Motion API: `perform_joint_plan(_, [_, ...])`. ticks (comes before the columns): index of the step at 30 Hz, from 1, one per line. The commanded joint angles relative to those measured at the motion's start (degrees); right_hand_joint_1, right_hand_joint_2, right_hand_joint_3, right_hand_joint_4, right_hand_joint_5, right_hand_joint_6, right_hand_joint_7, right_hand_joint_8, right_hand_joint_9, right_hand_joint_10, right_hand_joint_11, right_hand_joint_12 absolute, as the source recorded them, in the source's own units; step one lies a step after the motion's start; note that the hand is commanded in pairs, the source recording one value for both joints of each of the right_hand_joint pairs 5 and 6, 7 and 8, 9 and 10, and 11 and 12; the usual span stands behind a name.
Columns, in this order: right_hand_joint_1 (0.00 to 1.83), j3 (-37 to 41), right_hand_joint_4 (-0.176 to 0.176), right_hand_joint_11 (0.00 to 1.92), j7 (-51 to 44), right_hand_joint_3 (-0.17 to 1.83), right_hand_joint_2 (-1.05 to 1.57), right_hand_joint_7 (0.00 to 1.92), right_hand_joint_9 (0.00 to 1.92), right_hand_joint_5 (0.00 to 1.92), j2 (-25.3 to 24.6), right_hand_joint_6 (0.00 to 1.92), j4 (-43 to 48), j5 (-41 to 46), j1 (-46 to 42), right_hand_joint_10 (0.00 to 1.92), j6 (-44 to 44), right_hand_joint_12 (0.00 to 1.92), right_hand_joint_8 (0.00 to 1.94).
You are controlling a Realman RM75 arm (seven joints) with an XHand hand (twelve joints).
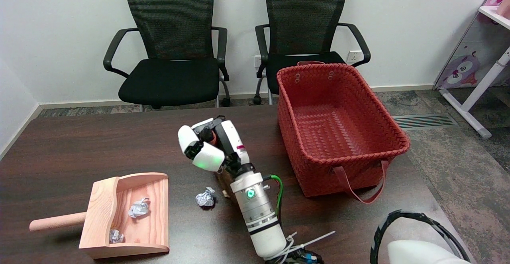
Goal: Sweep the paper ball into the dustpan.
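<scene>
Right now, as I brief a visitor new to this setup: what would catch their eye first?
Probably the big red woven basket at the table's far right, then the white right hand raised mid-table. Left of it, one paper ball lies on the dark table, near a wooden dustpan already holding two.

Pale pink-wood dustpan (pixel 149 210); white-grey paper ball (pixel 205 197); red woven basket (pixel 392 136); dark brown table (pixel 79 148).

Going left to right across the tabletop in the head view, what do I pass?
Dustpan handle → wooden dustpan, two paper balls already inside → loose paper ball on the table → right robot hand with its arm → red woven basket.
</scene>
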Motion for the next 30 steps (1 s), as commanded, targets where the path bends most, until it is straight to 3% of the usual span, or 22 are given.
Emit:
perform_joint_plan(1, [0.65,-0.1,0.014,1.92,29.28,1.22,0.56,1.92,1.92,1.92,-1.22,1.92,1.24,5.24,4.0,1.92,-1.03,1.92,1.92])
perform_joint_plan(10, [0.67,0.18,0.011,1.92,58.14,1.2,0.54,1.92,1.92,1.92,-1.31,1.92,0.52,6.82,5.35,1.92,-2.65,1.92,1.92])
perform_joint_plan(15, [0.7,0.35,0.01,1.92,65.3,1.21,0.52,1.92,1.92,1.92,-1.05,1.92,0.73,6.82,6.33,1.92,-2.88,1.92,1.92])
perform_joint_plan(20, [0.7,0.44,0.01,1.92,65.45,1.22,0.53,1.92,1.92,1.92,-0.21,1.92,-0.59,7.08,6.63,1.92,-2.09,1.92,1.92])
perform_joint_plan(24, [0.68,0.71,0.012,1.92,60.54,1.18,0.68,1.92,1.92,1.92,1.59,1.92,-2.94,6.36,6.41,1.92,-1.94,1.92,1.92])
perform_joint_plan(30, [0.61,1.26,0.027,1.92,26.07,1.19,1.05,1.92,1.92,1.92,4.88,1.92,-11.99,8.74,3.71,1.92,-3.22,1.92,1.92])
